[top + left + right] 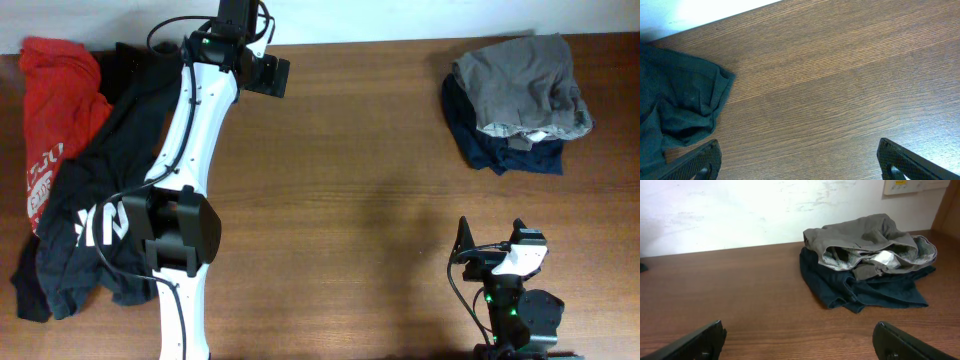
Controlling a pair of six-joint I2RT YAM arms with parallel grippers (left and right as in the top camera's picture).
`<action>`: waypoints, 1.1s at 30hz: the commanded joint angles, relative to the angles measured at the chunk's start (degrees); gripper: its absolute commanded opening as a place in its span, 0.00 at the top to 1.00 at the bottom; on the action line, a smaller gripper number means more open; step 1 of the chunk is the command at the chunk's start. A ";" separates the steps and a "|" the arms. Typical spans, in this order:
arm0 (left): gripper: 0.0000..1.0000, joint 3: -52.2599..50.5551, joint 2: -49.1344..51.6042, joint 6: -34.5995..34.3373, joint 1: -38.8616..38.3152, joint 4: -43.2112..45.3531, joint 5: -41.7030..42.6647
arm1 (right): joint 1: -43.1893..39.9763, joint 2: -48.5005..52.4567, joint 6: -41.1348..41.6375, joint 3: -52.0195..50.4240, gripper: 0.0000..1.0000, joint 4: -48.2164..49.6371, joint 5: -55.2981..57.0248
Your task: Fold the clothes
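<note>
The grey-khaki shorts (525, 85) lie folded at the back right, on top of a navy garment (500, 152). In the right wrist view the shorts (865, 237) show their pale-lined waistband above the navy garment (860, 292). A black white-printed tee (90, 205) and a red tee (55, 100) lie crumpled at the left. My left gripper (272, 75) is open and empty over bare wood near the back edge (800, 162), with the black tee's sleeve (682, 105) to its left. My right gripper (468, 240) is open and empty at the front right (800, 340), well short of the shorts.
The brown wooden table (350, 200) meets a pale wall along its back edge (715, 215). My left arm (190, 130) stretches over the black tee's right side. The right arm's base (515, 310) stands at the front edge.
</note>
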 commanded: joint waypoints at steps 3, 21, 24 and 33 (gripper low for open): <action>0.01 1.05 -2.21 0.92 -0.39 -2.56 -0.39 | -0.26 -0.63 0.46 -0.57 0.01 0.24 -0.13; 0.01 -4.48 -9.46 0.92 -3.13 7.26 -0.46 | -0.26 -0.63 0.46 -0.57 0.01 0.22 -0.13; 0.01 -13.35 -15.43 0.92 -1.42 14.05 -0.42 | -0.26 -0.63 0.46 -0.57 0.01 0.22 -0.13; 0.01 -47.23 -37.88 0.92 4.68 30.29 -0.39 | -0.26 -0.63 0.46 -0.57 0.01 0.22 -0.13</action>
